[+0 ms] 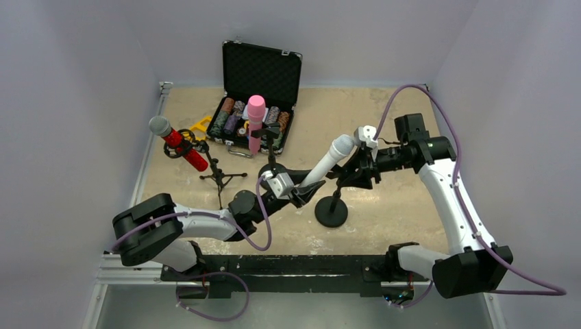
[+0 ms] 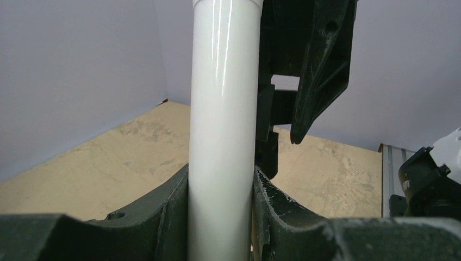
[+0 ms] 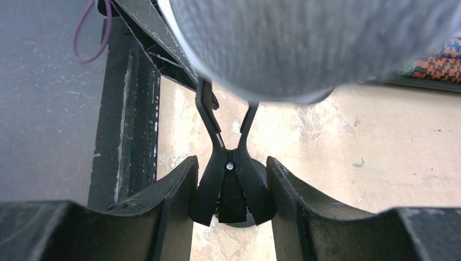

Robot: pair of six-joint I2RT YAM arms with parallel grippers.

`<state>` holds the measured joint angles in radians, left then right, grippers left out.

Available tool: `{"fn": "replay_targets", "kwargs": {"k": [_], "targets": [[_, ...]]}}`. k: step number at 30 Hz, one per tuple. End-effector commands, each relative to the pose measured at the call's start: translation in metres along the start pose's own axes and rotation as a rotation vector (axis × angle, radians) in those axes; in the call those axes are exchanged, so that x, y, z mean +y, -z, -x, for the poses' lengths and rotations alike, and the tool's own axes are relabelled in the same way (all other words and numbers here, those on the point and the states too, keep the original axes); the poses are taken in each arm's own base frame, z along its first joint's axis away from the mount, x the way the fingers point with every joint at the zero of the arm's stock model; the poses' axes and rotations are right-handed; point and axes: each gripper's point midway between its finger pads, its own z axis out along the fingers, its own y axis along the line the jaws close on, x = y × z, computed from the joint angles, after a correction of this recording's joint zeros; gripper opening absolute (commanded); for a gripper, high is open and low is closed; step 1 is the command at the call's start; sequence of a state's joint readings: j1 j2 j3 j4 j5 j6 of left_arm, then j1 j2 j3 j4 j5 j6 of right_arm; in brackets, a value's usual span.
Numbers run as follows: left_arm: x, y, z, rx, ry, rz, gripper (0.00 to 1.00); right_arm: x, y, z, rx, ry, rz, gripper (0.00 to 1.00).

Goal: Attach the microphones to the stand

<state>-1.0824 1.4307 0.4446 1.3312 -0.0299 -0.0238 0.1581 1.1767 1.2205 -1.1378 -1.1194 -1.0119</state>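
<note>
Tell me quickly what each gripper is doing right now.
Left gripper: closed on the white microphone.
Right gripper: closed on the stand's clip.

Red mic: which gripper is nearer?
Left. The left gripper, shut on the white mic, is right of the red mic; the right gripper is farther right, at the stand clip.
</note>
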Motion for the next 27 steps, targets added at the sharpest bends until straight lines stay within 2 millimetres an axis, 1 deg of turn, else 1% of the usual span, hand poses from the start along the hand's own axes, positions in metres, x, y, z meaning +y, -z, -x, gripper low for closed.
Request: {"fn": "replay_targets", "kwargs": {"k": [1, 4, 8, 11, 12, 13, 14, 15, 16, 18, 19, 21, 22, 23, 25, 27], "targets": [[-0.007, -0.019, 0.043, -0.149, 0.051, -0.027, 0.00, 0.011, -0.003, 0.015, -0.129, -0.024, 0.085, 0.45], [-0.011, -0.026, 0.046, -0.158, 0.073, -0.043, 0.00, 0.010, -0.003, 0.015, -0.168, -0.048, 0.104, 0.46], [-0.018, -0.032, 0.043, -0.152, 0.090, -0.070, 0.00, 0.014, -0.003, 0.011, -0.209, -0.077, 0.124, 0.45], [-0.016, -0.031, 0.039, -0.143, 0.089, -0.060, 0.00, 0.016, -0.002, 0.009, -0.213, -0.070, 0.119, 0.55], [-0.016, -0.032, 0.037, -0.140, 0.089, -0.060, 0.00, 0.016, -0.002, 0.009, -0.213, -0.065, 0.117, 0.55], [-0.016, -0.032, 0.037, -0.139, 0.090, -0.062, 0.00, 0.016, -0.002, 0.009, -0.213, -0.064, 0.117, 0.54], [-0.017, -0.034, 0.036, -0.138, 0.091, -0.064, 0.00, 0.016, -0.002, 0.009, -0.212, -0.064, 0.114, 0.48], [-0.018, -0.035, 0.036, -0.138, 0.093, -0.067, 0.00, 0.017, -0.002, 0.008, -0.206, -0.064, 0.114, 0.39], [-0.018, -0.036, 0.033, -0.133, 0.097, -0.068, 0.00, 0.017, -0.001, 0.007, -0.199, -0.065, 0.112, 0.33], [-0.019, -0.038, 0.029, -0.124, 0.102, -0.073, 0.00, 0.017, -0.001, 0.004, -0.179, -0.069, 0.110, 0.27], [-0.019, -0.038, 0.025, -0.117, 0.104, -0.073, 0.00, 0.017, 0.000, 0.002, -0.168, -0.069, 0.108, 0.26], [-0.021, -0.038, 0.022, -0.109, 0.107, -0.078, 0.00, 0.015, 0.000, -0.002, -0.145, -0.083, 0.102, 0.30], [-0.022, -0.038, 0.021, -0.107, 0.107, -0.082, 0.00, 0.014, 0.000, -0.003, -0.136, -0.092, 0.099, 0.37], [-0.023, -0.038, 0.020, -0.105, 0.105, -0.086, 0.00, 0.013, 0.000, -0.005, -0.130, -0.096, 0.097, 0.47], [-0.025, -0.037, 0.020, -0.105, 0.102, -0.093, 0.00, 0.013, 0.000, -0.007, -0.119, -0.099, 0.088, 0.56], [-0.026, -0.036, 0.020, -0.103, 0.101, -0.099, 0.00, 0.011, 0.001, -0.008, -0.102, -0.095, 0.069, 0.61]]}}
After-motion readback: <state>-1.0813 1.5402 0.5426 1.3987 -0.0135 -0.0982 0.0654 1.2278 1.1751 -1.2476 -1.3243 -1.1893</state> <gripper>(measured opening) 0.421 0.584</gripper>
